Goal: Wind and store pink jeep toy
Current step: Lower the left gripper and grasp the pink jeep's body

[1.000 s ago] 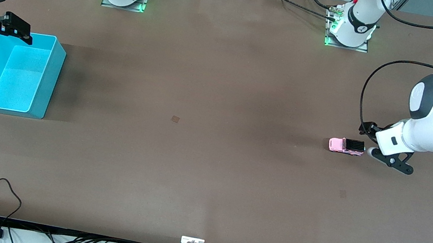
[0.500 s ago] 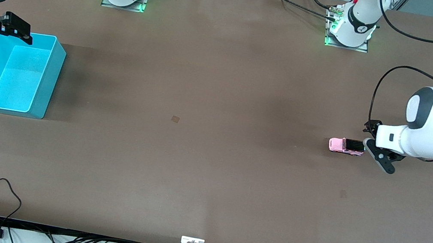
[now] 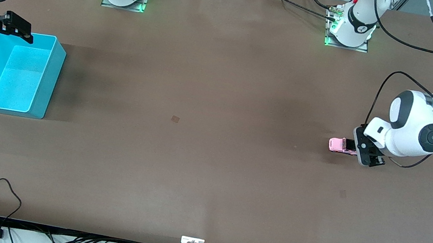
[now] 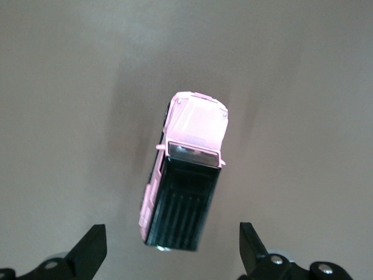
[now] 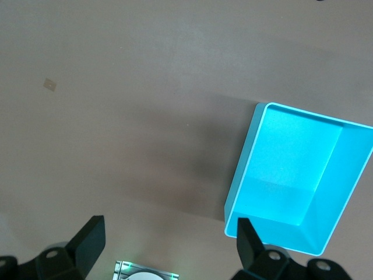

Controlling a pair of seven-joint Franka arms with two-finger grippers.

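The left gripper point(image 3: 362, 150) now hangs over the black ribbed rear roof of the pink jeep toy point(image 3: 343, 145), where 1 second ago it stood beside the rear end of the toy, toward the left arm's end of the table, with its fingers pointing sideways. In that time the wrist has turned, so the fingers now point down at the toy, and the white elbow of the left arm has moved closer to it. The left wrist view confirms this: the pink jeep toy point(image 4: 186, 185) lies between the 2 dark fingertips point(image 4: 88, 253), which stand wide apart and touch nothing. The toy itself has not moved; it sits on its wheels on the brown table point(image 3: 210, 159), well apart from the cyan bin point(image 3: 44, 81) at the right arm's end. For the task this seems to mean that the approach is almost finished and the grasp comes next, so the winding and the storing are both not yet done. The right gripper point(image 3: 18, 30) waits over the rim of the cyan bin point(image 5: 239, 181), in the same place as before, with its fingers also wide open and empty.
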